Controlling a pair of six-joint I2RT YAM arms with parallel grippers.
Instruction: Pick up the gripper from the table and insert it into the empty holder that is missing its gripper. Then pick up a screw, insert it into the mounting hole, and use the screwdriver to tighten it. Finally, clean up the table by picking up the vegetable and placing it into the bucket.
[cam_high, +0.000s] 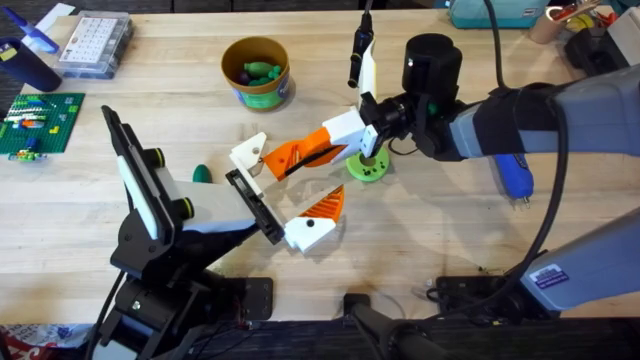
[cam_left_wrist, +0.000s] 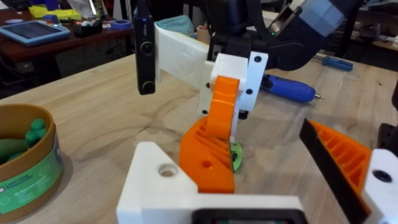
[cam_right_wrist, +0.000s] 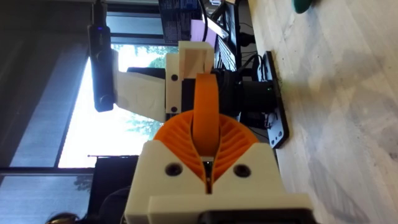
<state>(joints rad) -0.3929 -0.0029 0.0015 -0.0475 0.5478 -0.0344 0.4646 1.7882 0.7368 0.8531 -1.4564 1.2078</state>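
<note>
Orange wedge of the gripper (cam_high: 284, 157) is pinched in my right gripper (cam_high: 318, 148), fingers closed narrow on it. Its white block sits at the far end of the holder (cam_high: 252, 205). I can't tell whether it is fully seated. Left gripper (cam_high: 285, 190) stands wide, with one mounted finger opposite. Risks: letting go early drops the piece; a skewed push jams it and hides the mounting hole (screw then won't start). Vegetable (cam_high: 202, 173) lies on the table, well clear of the bucket (cam_high: 257, 72).

We see a pale wooden table (cam_high: 420, 240) with visible grain. The screwdriver (cam_left_wrist: 287, 88) looks like glossy blue plastic; the gripper (cam_left_wrist: 219, 134) looks like matt, ribbed printed plastic.
</note>
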